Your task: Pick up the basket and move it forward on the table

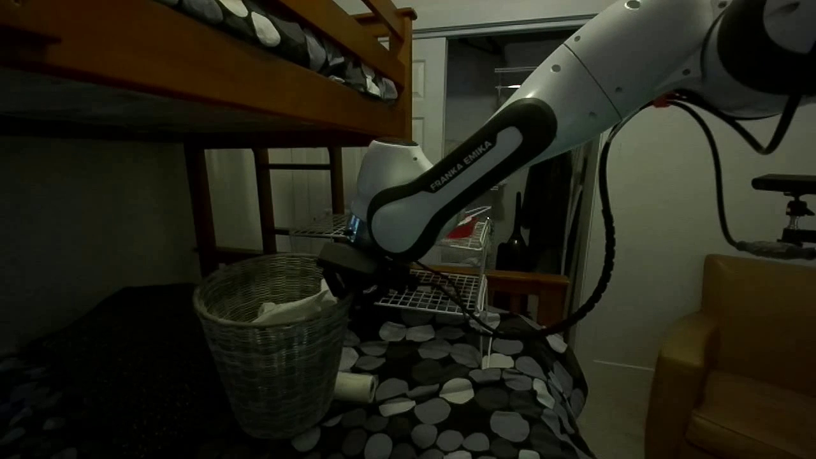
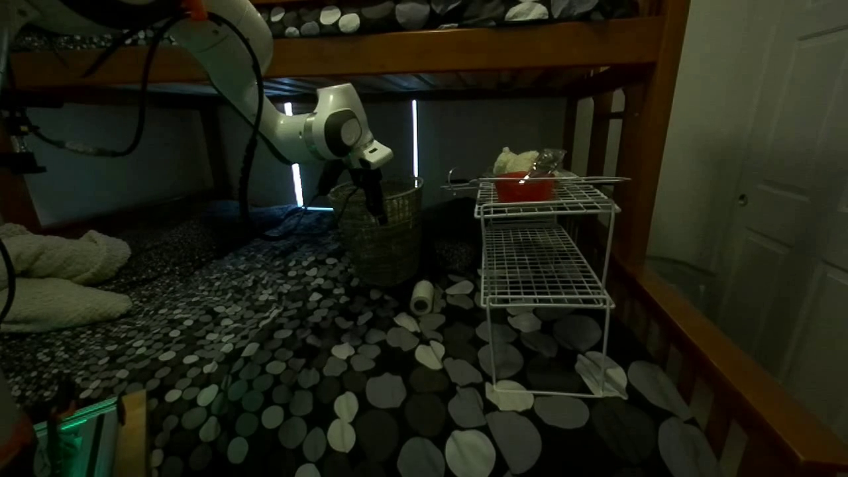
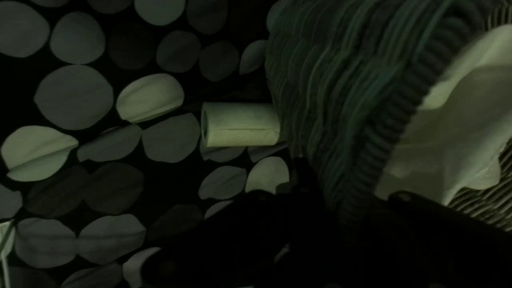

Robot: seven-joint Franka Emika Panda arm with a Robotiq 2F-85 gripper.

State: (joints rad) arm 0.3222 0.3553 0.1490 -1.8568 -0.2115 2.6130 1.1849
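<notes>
Circle-patterned bed (image 2: 285, 371) carries the woven basket (image 1: 274, 376), standing with its rim (image 3: 400, 108) at the hand (image 3: 350, 196). 1 dark finger (image 3: 424, 212) sits on the rim's inner side, 1 outside; can't tell whether they're clamped. Crumpled white material (image 3: 472, 104) shows inside the basket, pale roll (image 3: 242, 124) lies just beside its base.

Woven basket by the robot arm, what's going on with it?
A robot arm has its gripper astride the rim of the basket, one finger inside, the other outside. It's too dark to tell whether they're clamped. The basket appears to stand on the spotted cloth, with something white inside and a pale roll lying beside it. Presumably the arm is there to move the basket forward.
</notes>
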